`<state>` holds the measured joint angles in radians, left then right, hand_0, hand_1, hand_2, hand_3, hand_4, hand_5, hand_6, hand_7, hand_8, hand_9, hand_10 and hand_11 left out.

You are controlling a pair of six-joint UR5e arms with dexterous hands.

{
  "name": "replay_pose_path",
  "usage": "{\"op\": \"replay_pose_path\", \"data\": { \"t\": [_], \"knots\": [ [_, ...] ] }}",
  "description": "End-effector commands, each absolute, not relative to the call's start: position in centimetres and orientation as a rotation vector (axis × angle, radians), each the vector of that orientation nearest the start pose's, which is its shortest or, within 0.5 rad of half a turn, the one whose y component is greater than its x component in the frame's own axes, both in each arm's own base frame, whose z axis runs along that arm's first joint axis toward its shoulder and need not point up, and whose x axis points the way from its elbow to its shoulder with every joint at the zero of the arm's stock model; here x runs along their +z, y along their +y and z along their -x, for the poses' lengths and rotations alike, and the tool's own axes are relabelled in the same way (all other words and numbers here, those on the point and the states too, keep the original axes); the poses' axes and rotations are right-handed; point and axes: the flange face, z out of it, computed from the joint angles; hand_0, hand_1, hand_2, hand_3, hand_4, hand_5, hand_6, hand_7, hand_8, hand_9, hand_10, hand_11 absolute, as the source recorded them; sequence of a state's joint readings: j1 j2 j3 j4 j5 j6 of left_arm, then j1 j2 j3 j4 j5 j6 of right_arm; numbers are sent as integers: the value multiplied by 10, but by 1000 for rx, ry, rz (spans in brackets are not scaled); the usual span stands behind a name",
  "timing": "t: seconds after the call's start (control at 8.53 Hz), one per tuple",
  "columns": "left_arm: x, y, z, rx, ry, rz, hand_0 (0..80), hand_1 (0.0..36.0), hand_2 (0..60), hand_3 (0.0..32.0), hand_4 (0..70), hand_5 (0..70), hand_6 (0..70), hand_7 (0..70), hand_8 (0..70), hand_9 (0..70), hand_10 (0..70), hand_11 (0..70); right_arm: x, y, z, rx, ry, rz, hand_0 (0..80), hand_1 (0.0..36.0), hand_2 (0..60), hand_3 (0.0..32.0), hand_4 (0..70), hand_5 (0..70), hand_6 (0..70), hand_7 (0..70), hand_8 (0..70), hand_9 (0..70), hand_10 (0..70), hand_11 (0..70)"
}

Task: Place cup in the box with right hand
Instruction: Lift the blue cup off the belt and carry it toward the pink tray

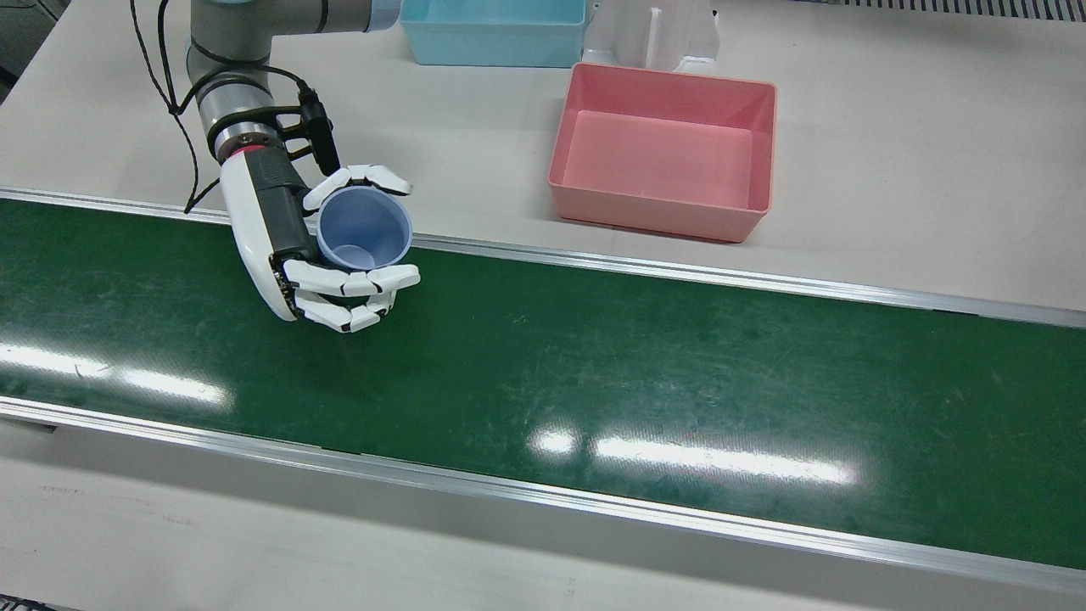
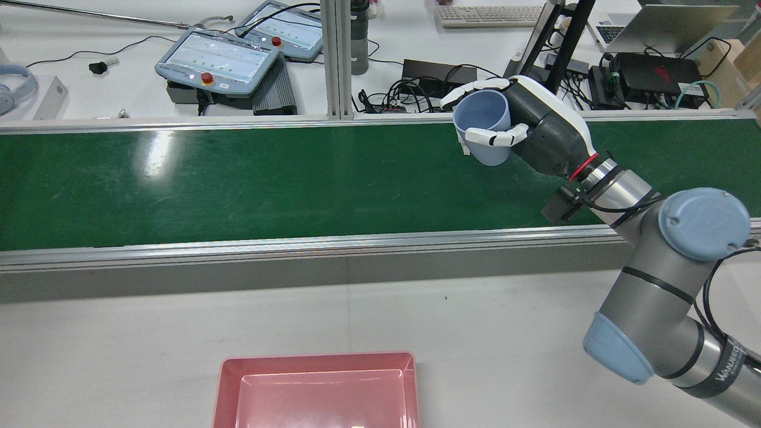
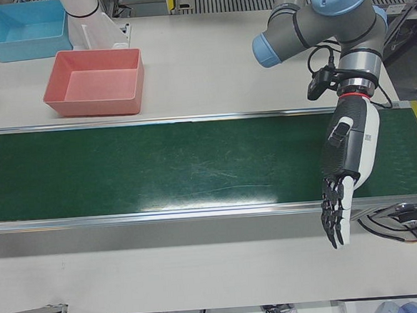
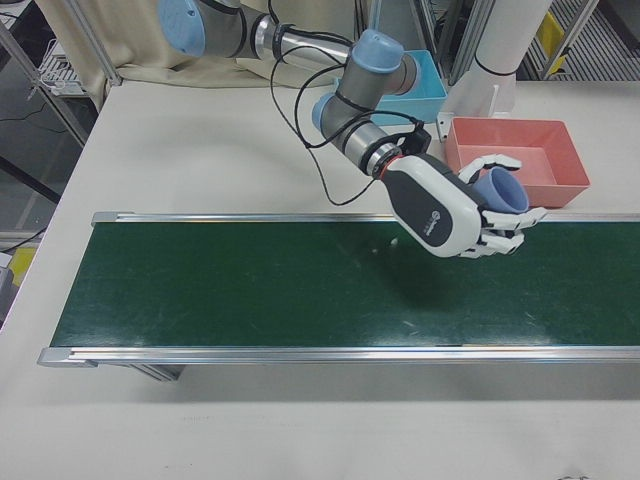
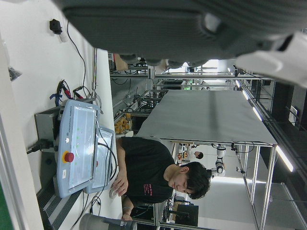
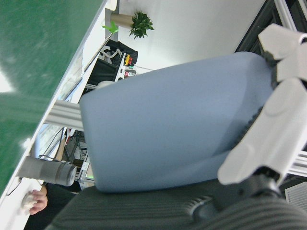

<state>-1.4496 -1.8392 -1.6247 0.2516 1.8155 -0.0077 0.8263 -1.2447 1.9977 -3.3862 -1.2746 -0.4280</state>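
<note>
Green belt, right hand fingers clasping tilted blue cup, left hand outstretched

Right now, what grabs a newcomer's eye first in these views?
The right hand, raised over the green conveyor belt, fingers wrapped around a pale blue cup. Next, the empty pink box on the white table beyond the belt, with a blue box behind it. The left hand hangs open at the belt's other end.

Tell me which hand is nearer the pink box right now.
Right. The right hand holds the cup above the belt's edge, beside the pink box. The left hand hangs at the belt's far end.
</note>
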Motion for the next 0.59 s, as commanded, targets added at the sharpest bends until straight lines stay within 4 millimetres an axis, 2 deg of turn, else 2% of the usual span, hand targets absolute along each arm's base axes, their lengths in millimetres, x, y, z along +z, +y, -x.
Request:
{"op": "replay_pose_path", "data": {
  "t": [0.0, 0.12, 0.23, 0.35, 0.47],
  "knots": [
    [541, -597, 37, -1951, 2093, 377, 0, 0, 0, 0, 0, 0, 0, 0, 0, 0, 0, 0, 251, -460, 238, -1545, 3084, -296, 460, 242, 600, 0, 218, 217, 482, 700, 700, 700, 631, 700],
    [541, -597, 37, -1951, 2093, 377, 0, 0, 0, 0, 0, 0, 0, 0, 0, 0, 0, 0, 247, -438, 267, -1523, 3111, -413, 458, 209, 600, 0, 169, 207, 472, 700, 700, 700, 589, 700],
    [541, -597, 36, -1950, 2092, 378, 0, 0, 0, 0, 0, 0, 0, 0, 0, 0, 0, 0, 248, -416, 299, -1519, 3150, -501, 465, 206, 594, 0, 163, 199, 463, 700, 700, 700, 561, 700],
    [541, -597, 37, -1951, 2093, 377, 0, 0, 0, 0, 0, 0, 0, 0, 0, 0, 0, 0, 248, -386, 336, -1515, 3175, -594, 488, 241, 571, 0, 153, 192, 454, 700, 700, 700, 537, 700],
    [541, -597, 37, -1951, 2093, 377, 0, 0, 0, 0, 0, 0, 0, 0, 0, 0, 0, 0, 244, -352, 365, -1521, 3152, -675, 508, 255, 512, 0, 125, 188, 447, 700, 700, 700, 520, 700]
  ]
}}
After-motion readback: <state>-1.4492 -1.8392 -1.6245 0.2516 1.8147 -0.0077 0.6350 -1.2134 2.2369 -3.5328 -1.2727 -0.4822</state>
